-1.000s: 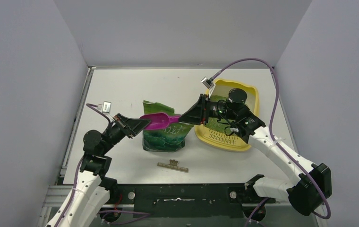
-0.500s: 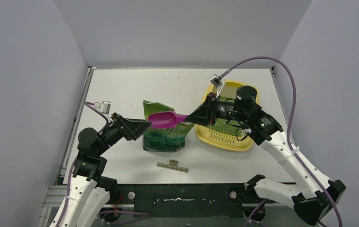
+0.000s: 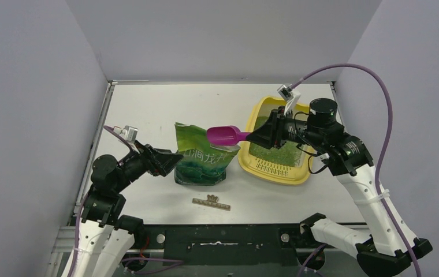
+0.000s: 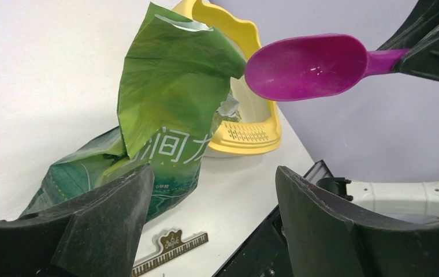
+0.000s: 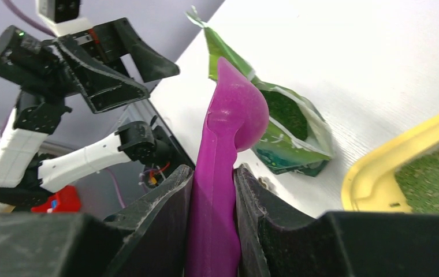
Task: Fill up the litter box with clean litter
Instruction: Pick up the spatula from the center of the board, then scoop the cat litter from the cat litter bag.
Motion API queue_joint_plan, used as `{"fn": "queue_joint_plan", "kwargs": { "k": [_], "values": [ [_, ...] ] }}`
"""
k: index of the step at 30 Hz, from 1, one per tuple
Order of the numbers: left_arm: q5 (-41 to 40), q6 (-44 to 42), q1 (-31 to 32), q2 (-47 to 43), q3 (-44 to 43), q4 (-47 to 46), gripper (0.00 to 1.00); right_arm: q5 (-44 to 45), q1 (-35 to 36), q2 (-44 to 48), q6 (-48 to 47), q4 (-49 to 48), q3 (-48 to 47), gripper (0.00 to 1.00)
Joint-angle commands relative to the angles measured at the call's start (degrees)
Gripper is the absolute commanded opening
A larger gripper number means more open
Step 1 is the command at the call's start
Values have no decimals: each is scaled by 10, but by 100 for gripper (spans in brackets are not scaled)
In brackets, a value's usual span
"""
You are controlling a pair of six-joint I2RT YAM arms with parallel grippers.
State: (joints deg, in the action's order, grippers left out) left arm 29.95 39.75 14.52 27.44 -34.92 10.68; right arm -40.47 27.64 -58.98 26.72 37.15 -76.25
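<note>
The pale yellow litter box (image 3: 307, 115) sits at the right of the table, with light-green clean litter (image 3: 281, 153) over its floor. My right gripper (image 3: 256, 137) is shut on the handle of a magenta scoop (image 3: 224, 135), whose bowl hangs between the bag's mouth and the box's left rim. The right wrist view shows the scoop (image 5: 229, 133) edge-on between both fingers; what is in its bowl is hidden. My left gripper (image 3: 174, 158) stands open just left of the green litter bag (image 3: 203, 158), holding nothing. In the left wrist view the bag (image 4: 165, 104) and scoop (image 4: 304, 66) lie beyond its fingers.
A small dark piano-pattern clip (image 3: 211, 202) lies on the table in front of the bag. White walls close in the table at the back and on both sides. The arm bases and a black rail run along the near edge.
My left gripper has opened and drawn back a little from the bag's left edge. The right arm has carried the scoop up and to the right, from over the bag toward the litter box.
</note>
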Motion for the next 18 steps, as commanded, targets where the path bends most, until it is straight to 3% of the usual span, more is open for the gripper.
{"fn": "queue_joint_plan", "kwargs": {
  "k": [1, 7, 18],
  "values": [
    [-24, -52, -2, -8, -36, 41, 75, 55, -9, 11, -34, 54, -40, 0],
    [-35, -72, -2, -15, -38, 67, 75, 97, -14, -5, -29, 75, -51, 0],
    [-84, -165, -2, -12, -70, 182, 75, 96, -18, -35, -23, 88, -62, 0]
  ]
}}
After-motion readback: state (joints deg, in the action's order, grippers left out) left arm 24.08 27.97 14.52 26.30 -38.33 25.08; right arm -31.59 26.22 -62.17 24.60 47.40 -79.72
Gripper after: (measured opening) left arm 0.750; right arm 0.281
